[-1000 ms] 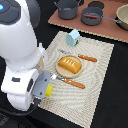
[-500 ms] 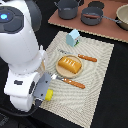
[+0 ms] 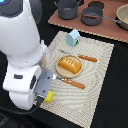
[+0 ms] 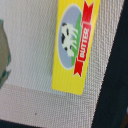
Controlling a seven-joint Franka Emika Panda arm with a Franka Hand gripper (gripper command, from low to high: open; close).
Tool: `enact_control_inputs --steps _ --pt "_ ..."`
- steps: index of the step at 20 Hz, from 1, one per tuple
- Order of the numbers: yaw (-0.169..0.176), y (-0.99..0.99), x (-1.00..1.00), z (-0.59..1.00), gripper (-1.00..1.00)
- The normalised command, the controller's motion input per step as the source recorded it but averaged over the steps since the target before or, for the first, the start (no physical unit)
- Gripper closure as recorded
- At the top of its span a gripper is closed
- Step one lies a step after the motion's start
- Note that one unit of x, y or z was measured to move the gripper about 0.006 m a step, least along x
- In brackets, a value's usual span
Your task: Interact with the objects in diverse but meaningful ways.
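A yellow flat packet (image 4: 75, 42) with a cow picture and a red "BUTTER" ribbon lies on the woven placemat (image 4: 30, 45), close under the wrist camera. In the exterior view only its corner (image 3: 48, 97) shows, under my gripper (image 3: 44, 85) near the mat's front edge. The arm hides the fingers, so I cannot tell whether they are open. An orange ridged bread loaf (image 3: 69, 64) sits on a round tan plate (image 3: 63, 75) mid-mat. A light-blue white-topped carton (image 3: 74, 37) stands at the mat's far edge. The sausage is in a grey pot at the back.
An orange-handled fork (image 3: 83, 57) and knife (image 3: 73, 84) flank the plate. Grey pots (image 3: 66, 7) (image 3: 92, 16) and a bowl (image 3: 123, 16) stand on a brown board at the back. My white arm fills the exterior view's left.
My arm has barely moved, still over the yellow packet. The other objects have not moved.
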Motion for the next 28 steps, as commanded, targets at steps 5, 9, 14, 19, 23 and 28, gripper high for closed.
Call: enact_control_inputs --steps 5,9,14,19,23,28 --pt "0.0 0.78 0.47 0.49 -1.0" --pt "0.0 0.78 0.46 0.47 -1.0" --pt "0.0 0.75 0.47 0.39 -1.0" --pt "-0.012 0.75 0.4 0.25 -1.0" --pt "-0.124 0.62 0.16 0.04 -1.0" --pt "-0.203 0.51 0.0 0.0 -1.0"
